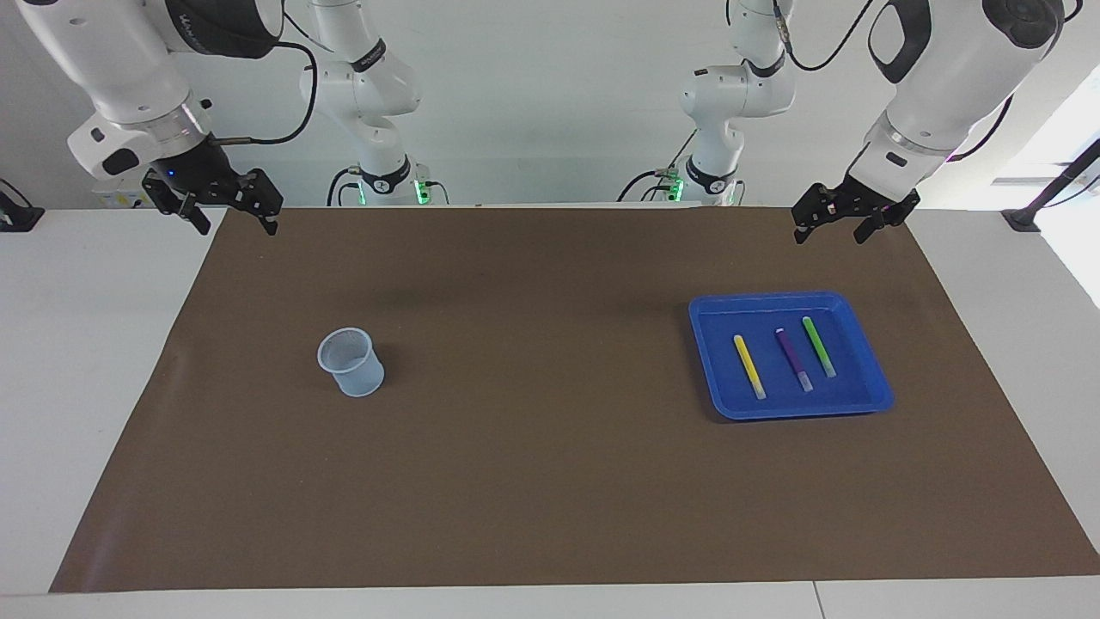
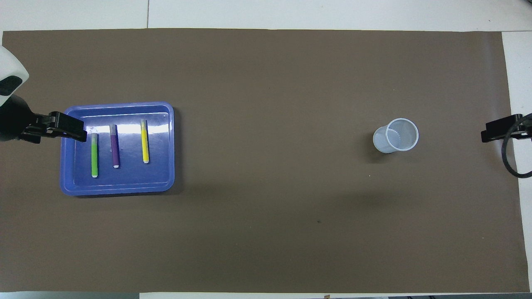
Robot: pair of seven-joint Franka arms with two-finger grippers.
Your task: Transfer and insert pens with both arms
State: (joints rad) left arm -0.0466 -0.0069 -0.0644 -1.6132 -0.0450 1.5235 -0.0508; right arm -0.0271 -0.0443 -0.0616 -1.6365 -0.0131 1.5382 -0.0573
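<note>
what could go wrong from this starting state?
1. The green pen, purple pen and yellow pen lie close together in the blue tray; picking one may nudge its neighbour.
2. The cup is small and light-looking, at the right arm's end; a misaligned insert could tip it.
3. Pens start at the left arm's end, so a mid-air handover between left hand and right hand could drop one.

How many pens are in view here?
3, all lying side by side in the blue tray: yellow pen nearest the cup, purple pen in the middle, then green pen. None looks hidden.
</note>
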